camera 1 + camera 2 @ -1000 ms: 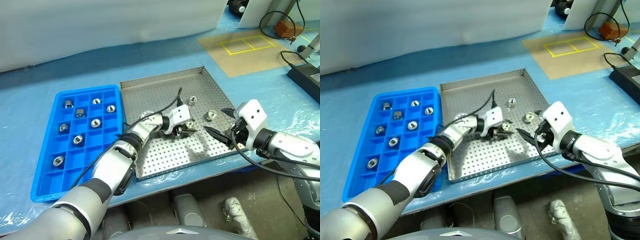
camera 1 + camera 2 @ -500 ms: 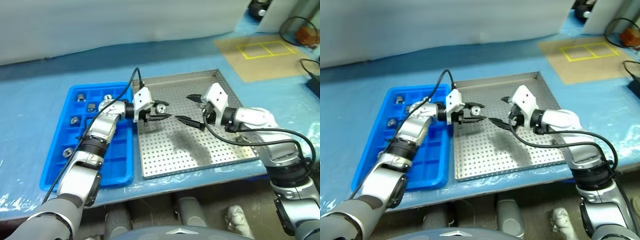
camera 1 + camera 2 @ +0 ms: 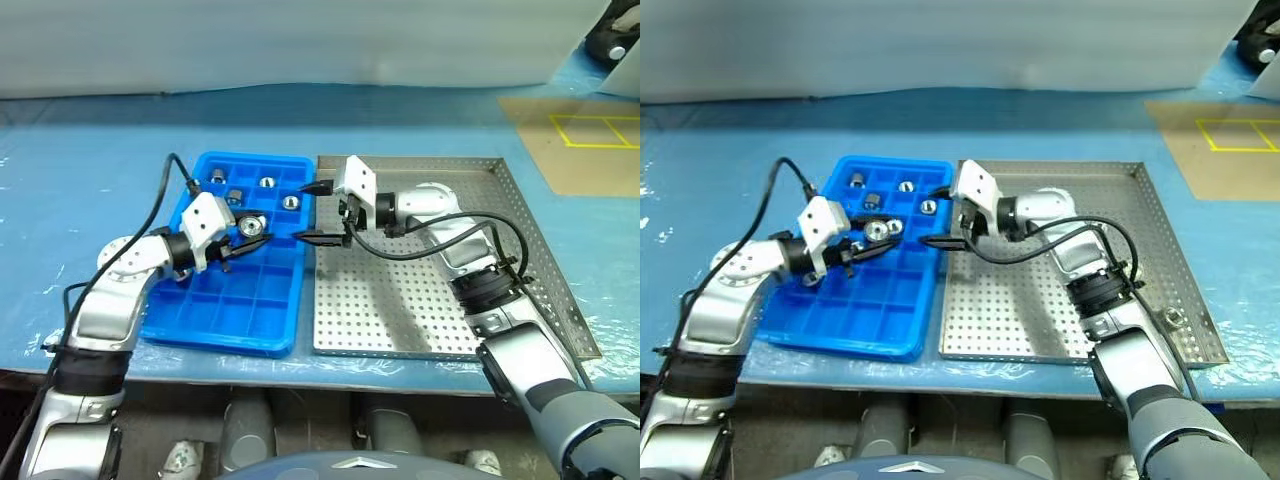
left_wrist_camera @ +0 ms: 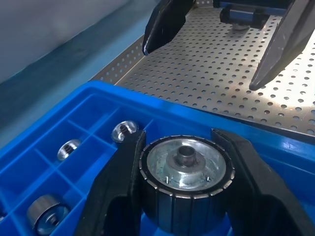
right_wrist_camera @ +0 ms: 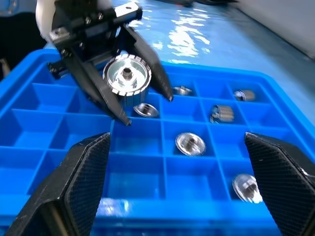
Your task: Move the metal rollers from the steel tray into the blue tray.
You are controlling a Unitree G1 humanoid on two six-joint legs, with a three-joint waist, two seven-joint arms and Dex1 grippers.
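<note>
A: Steel first: what does the large square perforated sheet-metal tray (image 3: 400, 300) look like?

B: Dull silver, floor dotted with small round holes, low raised rim. It sits just at 3 o'clock of the bright blue plastic tray (image 3: 225, 320), whose grid walls cut it into small square compartments.

A: And the rollers?

B: Several small shiny silver cylinders lie in separate cells toward the blue tray's 12 o'clock end, for instance one roller (image 5: 190, 142) with a dished face. The left gripper (image 3: 243, 240) is clenched on a ribbed metal roller (image 4: 186, 167), a short cylinder with a grooved side and a raised centre hub, held above the blue tray's cells.

A: The other claw?

B: The right gripper (image 3: 320, 212) stands released, its two black tapered fingers spread wide over the seam between both trays, pointing toward 9 o'clock at the held roller.
</note>
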